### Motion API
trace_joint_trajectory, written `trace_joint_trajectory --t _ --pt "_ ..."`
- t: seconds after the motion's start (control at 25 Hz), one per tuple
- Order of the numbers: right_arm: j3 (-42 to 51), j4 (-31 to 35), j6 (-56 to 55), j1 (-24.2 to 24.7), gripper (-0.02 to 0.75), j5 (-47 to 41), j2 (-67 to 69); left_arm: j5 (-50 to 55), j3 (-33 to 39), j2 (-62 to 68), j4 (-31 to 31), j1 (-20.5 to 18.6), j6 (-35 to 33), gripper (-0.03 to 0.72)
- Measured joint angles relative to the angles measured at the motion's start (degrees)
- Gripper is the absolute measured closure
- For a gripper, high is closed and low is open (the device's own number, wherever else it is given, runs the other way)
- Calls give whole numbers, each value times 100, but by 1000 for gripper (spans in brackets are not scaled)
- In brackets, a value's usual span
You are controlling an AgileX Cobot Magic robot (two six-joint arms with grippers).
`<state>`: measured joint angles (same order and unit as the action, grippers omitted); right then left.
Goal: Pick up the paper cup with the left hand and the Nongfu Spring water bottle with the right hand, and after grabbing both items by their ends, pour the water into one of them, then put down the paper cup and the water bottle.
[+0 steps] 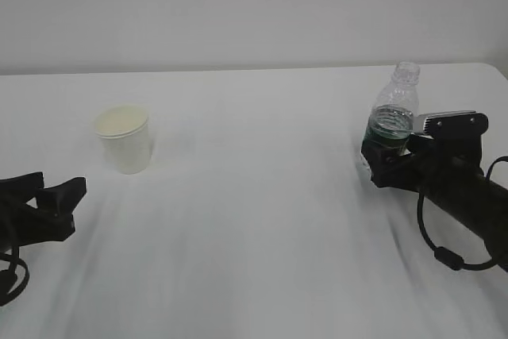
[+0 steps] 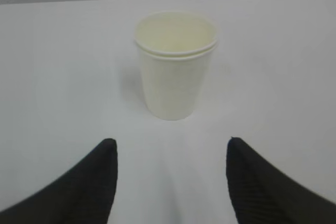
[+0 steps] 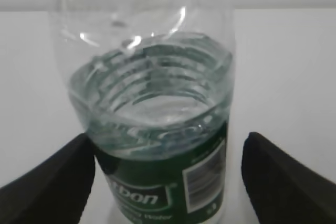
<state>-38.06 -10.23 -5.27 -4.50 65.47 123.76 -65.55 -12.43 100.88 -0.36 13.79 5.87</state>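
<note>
The white paper cup (image 1: 125, 140) stands upright on the left of the table, its cream inside showing. In the left wrist view the paper cup (image 2: 176, 66) is straight ahead of my left gripper (image 2: 170, 145), which is open and a short way from it. In the exterior view the left gripper (image 1: 59, 188) is low, at the left edge. The Nongfu Spring water bottle (image 1: 394, 109), uncapped and green-labelled, stands upright at the right. My right gripper (image 1: 393, 148) is open, its fingers on either side of the bottle's lower part. Water (image 3: 152, 108) fills the bottle (image 3: 152, 182) to about mid-height.
A white table (image 1: 262, 220) carries both things, and a pale wall rises behind its far edge. The table's right corner lies just beyond the bottle. A black cable loop (image 1: 444, 256) hangs under the right arm.
</note>
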Motion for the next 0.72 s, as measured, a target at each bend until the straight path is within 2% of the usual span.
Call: trace_joint_trajectory --t 0.72 --pt "-398 -69 -144 0 76 0 197 0 -32 501 36 0 0 216"
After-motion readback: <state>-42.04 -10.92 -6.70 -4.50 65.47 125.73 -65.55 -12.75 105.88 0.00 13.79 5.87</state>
